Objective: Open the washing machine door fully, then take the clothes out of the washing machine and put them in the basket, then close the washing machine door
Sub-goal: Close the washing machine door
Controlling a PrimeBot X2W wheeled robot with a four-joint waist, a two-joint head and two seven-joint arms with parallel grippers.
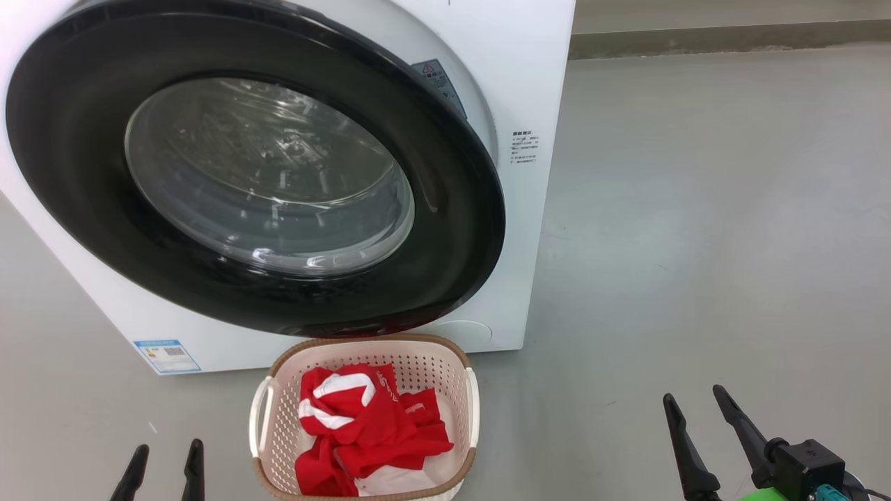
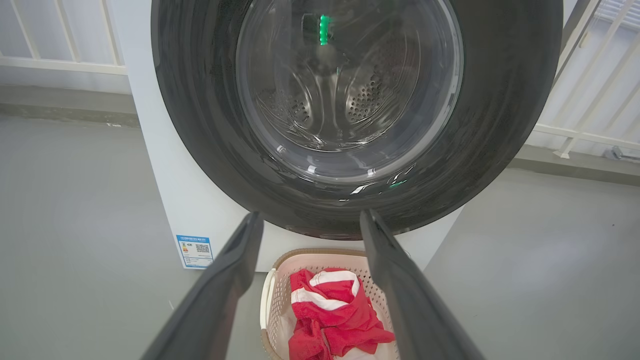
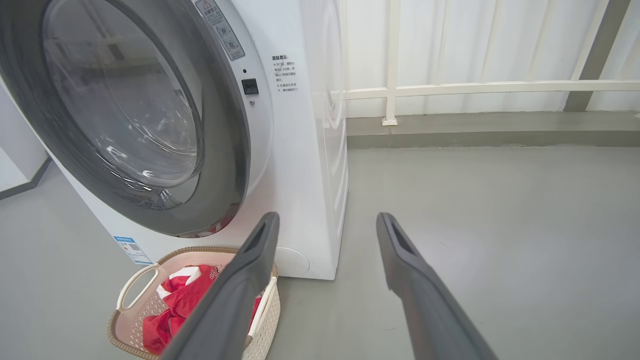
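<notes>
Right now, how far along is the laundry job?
Done: the clothes are in the basket, and the drum looks empty through the glass. In hand: nothing, both jaws open. Left: the door looks nearly shut, but its latch slot shows, so closing seems to remain.

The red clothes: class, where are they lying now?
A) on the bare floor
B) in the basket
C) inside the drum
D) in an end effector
B: the clothes lie heaped inside the basket, in front of the washing machine.
</notes>
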